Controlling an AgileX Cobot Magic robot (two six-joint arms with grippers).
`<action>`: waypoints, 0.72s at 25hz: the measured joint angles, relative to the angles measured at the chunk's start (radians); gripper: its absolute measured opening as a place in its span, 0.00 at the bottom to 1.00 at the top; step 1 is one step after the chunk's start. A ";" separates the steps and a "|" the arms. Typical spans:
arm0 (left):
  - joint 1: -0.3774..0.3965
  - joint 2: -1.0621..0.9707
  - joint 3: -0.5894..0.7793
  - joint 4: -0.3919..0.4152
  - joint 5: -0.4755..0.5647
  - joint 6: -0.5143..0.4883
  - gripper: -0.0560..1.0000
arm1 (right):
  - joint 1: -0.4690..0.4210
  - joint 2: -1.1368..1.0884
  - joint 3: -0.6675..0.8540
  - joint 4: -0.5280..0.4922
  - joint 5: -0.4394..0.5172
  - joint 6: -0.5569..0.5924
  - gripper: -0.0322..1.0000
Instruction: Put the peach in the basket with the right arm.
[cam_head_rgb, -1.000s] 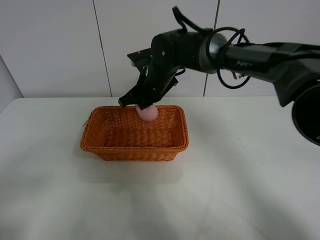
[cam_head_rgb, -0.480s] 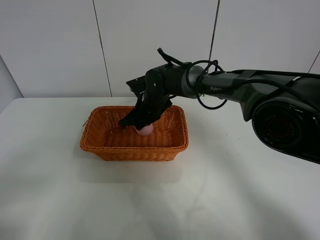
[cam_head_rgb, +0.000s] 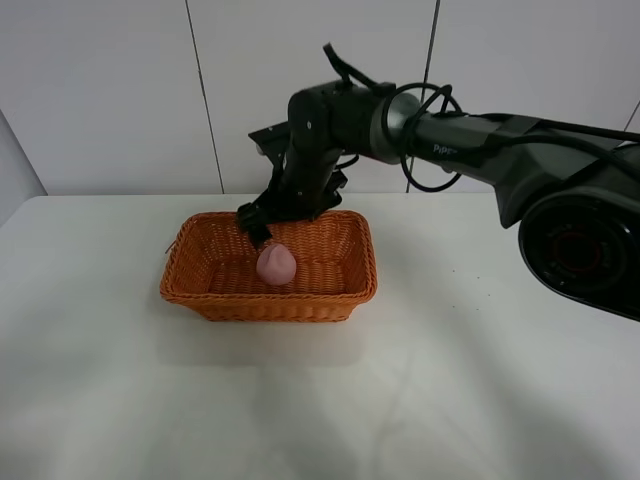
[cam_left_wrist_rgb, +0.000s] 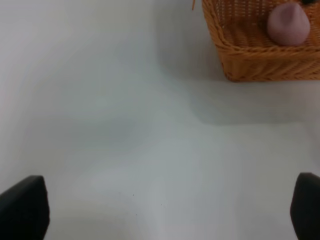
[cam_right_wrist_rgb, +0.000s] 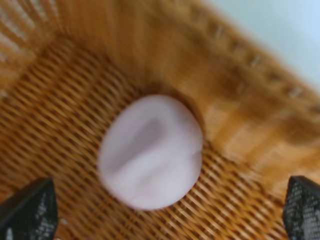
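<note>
The pink peach (cam_head_rgb: 276, 264) lies free on the floor of the orange wicker basket (cam_head_rgb: 270, 301), near its middle. My right gripper (cam_head_rgb: 257, 224) hangs open just above it, over the basket's back rim, holding nothing. The right wrist view looks straight down at the peach (cam_right_wrist_rgb: 150, 150) on the weave of the basket (cam_right_wrist_rgb: 165, 55), with the right gripper (cam_right_wrist_rgb: 165, 210) spread wide so both fingertips sit far apart at the frame's corners. In the left wrist view my left gripper (cam_left_wrist_rgb: 165, 207) is open over bare table, well away from the basket (cam_left_wrist_rgb: 260, 62) and the peach (cam_left_wrist_rgb: 288, 23).
The white table (cam_head_rgb: 480, 350) stretches around the basket on all sides. A white panelled wall (cam_head_rgb: 100, 90) rises behind it. The right arm (cam_head_rgb: 470, 130) reaches in from the right, above the table's back edge.
The right gripper lowered the peach into the basket, let it go, then rose and drew back toward the rear rim. The peach now rests on the basket floor.
</note>
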 joint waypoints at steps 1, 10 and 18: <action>0.000 0.000 0.000 0.000 0.000 0.000 0.99 | 0.000 -0.001 -0.041 -0.001 0.037 -0.004 0.70; 0.000 0.000 0.000 0.000 0.000 0.000 0.99 | -0.017 -0.010 -0.233 -0.013 0.229 -0.001 0.70; 0.000 0.000 0.000 0.000 0.000 0.000 0.99 | -0.176 -0.010 -0.234 -0.013 0.241 0.005 0.71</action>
